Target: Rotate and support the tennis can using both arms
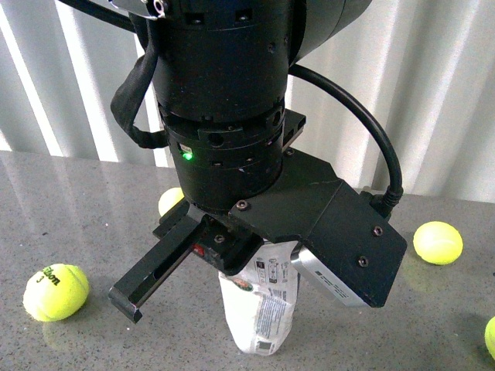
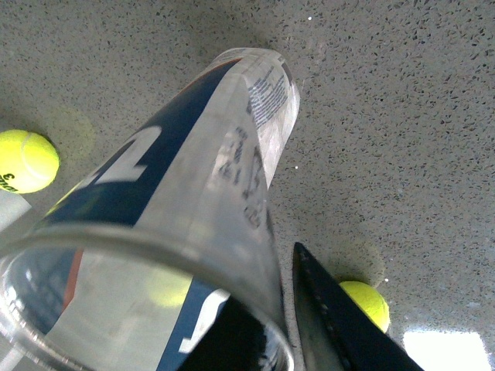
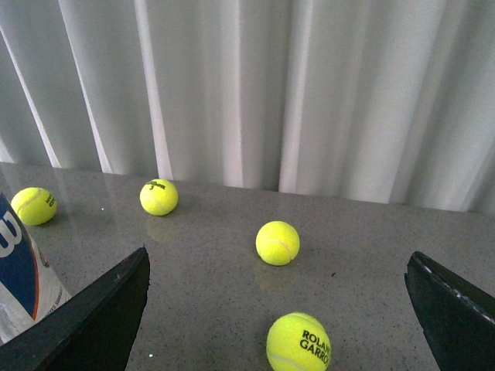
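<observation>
I've got the left gripper (image 1: 232,259) clamped on the tennis can (image 1: 259,309) top, can upright at table (image 1: 77,201) centre, near edge. Right gripper (image 3: 278,309) jaws wide apart, nothing between, can just beside one jaw, prob ready to support.

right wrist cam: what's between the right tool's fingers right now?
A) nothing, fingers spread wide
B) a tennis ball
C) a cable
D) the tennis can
A: in the right wrist view the two black fingers stand far apart with only bare tabletop and loose tennis balls between them, none gripped; the tennis can sits outside one finger, not between them.
</observation>
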